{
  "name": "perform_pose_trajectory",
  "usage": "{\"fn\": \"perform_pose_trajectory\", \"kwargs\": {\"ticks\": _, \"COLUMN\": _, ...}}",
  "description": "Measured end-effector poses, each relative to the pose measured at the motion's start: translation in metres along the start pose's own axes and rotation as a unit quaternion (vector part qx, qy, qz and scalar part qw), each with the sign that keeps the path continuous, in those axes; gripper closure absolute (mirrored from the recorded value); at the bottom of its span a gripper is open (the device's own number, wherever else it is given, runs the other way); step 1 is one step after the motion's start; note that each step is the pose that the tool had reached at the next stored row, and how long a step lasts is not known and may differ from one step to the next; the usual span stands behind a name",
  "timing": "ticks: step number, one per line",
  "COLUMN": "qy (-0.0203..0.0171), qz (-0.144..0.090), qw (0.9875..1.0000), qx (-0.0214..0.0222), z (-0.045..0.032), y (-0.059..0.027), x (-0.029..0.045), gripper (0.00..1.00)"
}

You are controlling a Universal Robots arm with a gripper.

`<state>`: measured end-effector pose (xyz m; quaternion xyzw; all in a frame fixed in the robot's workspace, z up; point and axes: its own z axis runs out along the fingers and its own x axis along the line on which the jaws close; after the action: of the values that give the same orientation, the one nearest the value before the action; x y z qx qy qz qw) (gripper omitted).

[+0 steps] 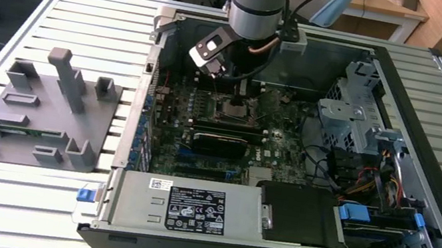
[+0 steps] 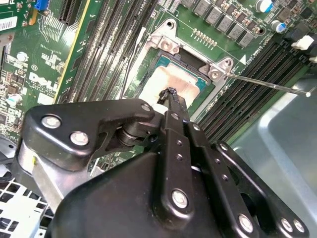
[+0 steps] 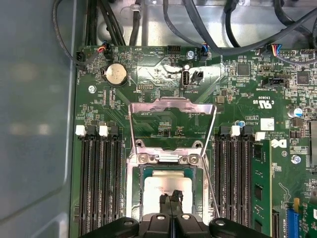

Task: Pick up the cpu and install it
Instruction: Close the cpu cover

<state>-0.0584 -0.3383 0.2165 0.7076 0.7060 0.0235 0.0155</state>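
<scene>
On the exterior view's left, a grey fixture with upright blocks rests on the slatted counter, its cradles apparently meant to present parts for picking. To its right an open computer case lies on its side, so the motherboard faces up and the arm can come straight down onto it. The arm reaches into the far half of the case, over the socket. In both wrist views the cpu lies flat inside the socket frame, pale metal lid up and edges parallel to the frame, so it looks seated rather than carried. The load plate is swung open toward the exterior view's right and the thin lever juts free, which leaves the socket clear from above. The end effector has its 2 fingers drawn together with nothing visible between them, tips at the middle of the lid; contact looks likely, but I cannot tell for sure. Memory slots flank the socket on both sides, so a narrow, closed tip suits the tight space.
</scene>
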Motion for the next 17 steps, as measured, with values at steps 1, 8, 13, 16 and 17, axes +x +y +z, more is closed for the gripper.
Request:
{"fn": "perform_pose_trajectory", "kwargs": {"ticks": 1, "qy": -0.0001, "qz": 0.000, "qw": 1.0000, "qx": 0.0001, "z": -0.0004, "y": 0.0000, "x": 0.0000, "gripper": 0.89}}
{"fn": "perform_pose_trajectory", "kwargs": {"ticks": 8, "qy": 0.0000, "qz": 0.000, "qw": 1.0000, "qx": 0.0007, "z": -0.0042, "y": 0.0002, "x": 0.0000, "gripper": 0.89}}
{"fn": "perform_pose_trajectory", "kwargs": {"ticks": 13, "qy": 0.0000, "qz": 0.000, "qw": 1.0000, "qx": 0.0014, "z": -0.0098, "y": 0.0005, "x": 0.0001, "gripper": 0.89}}
{"fn": "perform_pose_trajectory", "kwargs": {"ticks": 16, "qy": 0.0000, "qz": 0.000, "qw": 1.0000, "qx": 0.0024, "z": -0.0169, "y": 0.0009, "x": 0.0002, "gripper": 0.89}}
{"fn": "perform_pose_trajectory", "kwargs": {"ticks": 17, "qy": 0.0000, "qz": 0.000, "qw": 1.0000, "qx": 0.0030, "z": -0.0199, "y": 0.0011, "x": 0.0002, "gripper": 0.89}}
